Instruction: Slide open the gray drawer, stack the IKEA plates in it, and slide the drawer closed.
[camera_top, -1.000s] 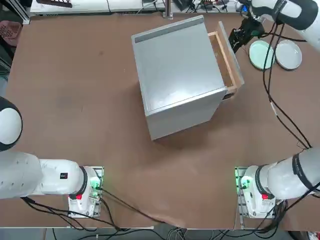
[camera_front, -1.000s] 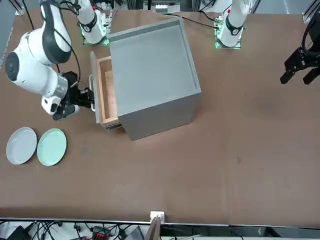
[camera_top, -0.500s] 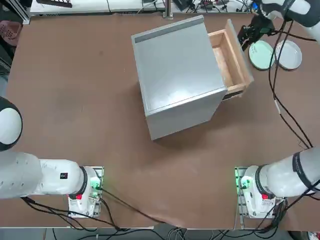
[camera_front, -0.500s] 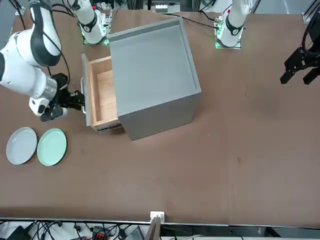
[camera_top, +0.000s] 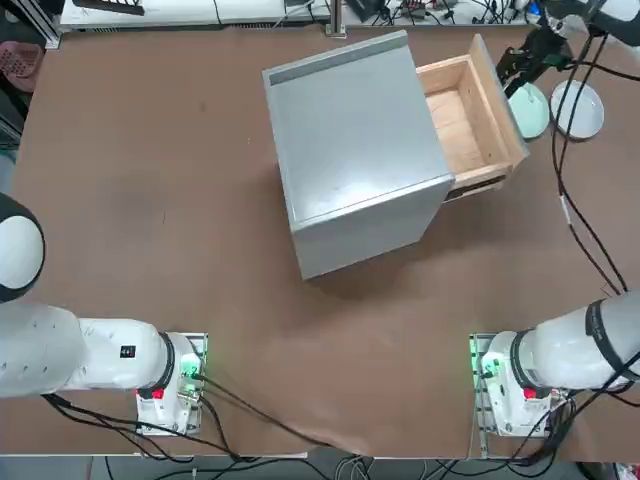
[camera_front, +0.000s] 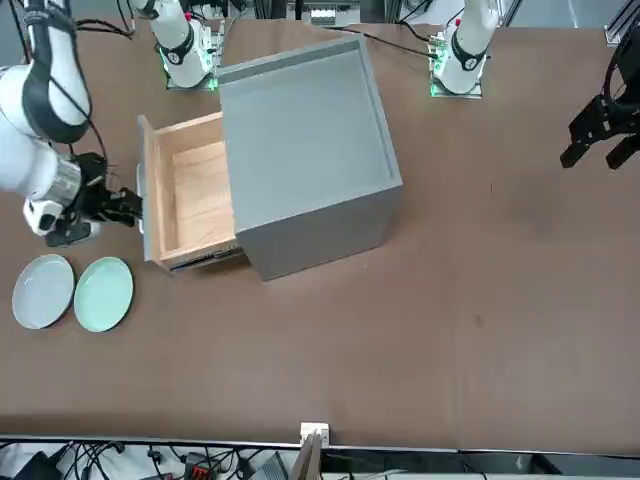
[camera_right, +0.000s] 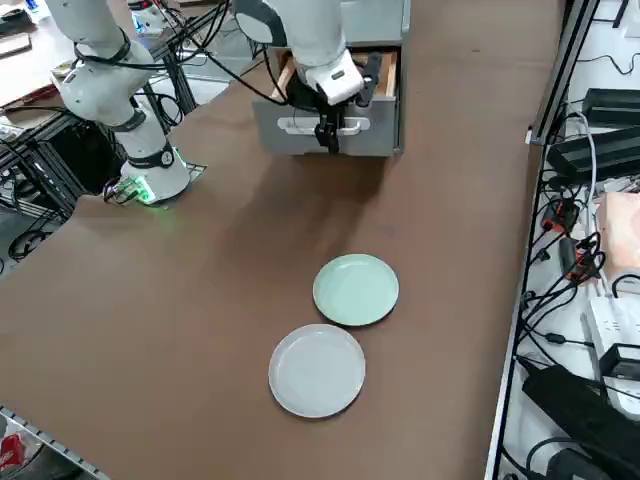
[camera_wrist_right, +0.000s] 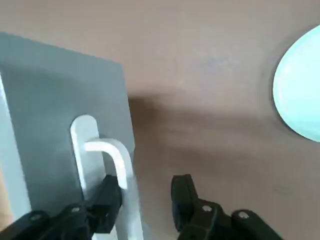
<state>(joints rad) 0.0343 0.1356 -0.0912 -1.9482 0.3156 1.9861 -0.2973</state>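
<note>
The gray drawer (camera_top: 462, 115) stands pulled well out of the gray cabinet (camera_top: 350, 150), and its light wood inside (camera_front: 190, 195) holds nothing. My right gripper (camera_wrist_right: 145, 192) is at the drawer's gray front panel (camera_wrist_right: 45, 100), open, with its fingers loosely on either side of the white handle (camera_wrist_right: 117, 160). The same gripper (camera_top: 515, 68) (camera_front: 125, 205) (camera_right: 330, 130) sits between the drawer front and the IKEA plates. The mint green plate (camera_front: 103, 294) (camera_right: 356, 290) and the white-gray plate (camera_front: 42, 291) (camera_right: 317, 370) lie side by side on the table just beyond the drawer front.
The brown table (camera_top: 150, 200) stretches wide on the cabinet's other side. Cables (camera_top: 570, 210) trail from my right arm over the table. Beyond the table's right edge run a rail and loose cables (camera_right: 560, 250).
The drawer has slid much farther out of the cabinet, toward the plates. My right gripper moved with the handle and its fingers have spread apart.
</note>
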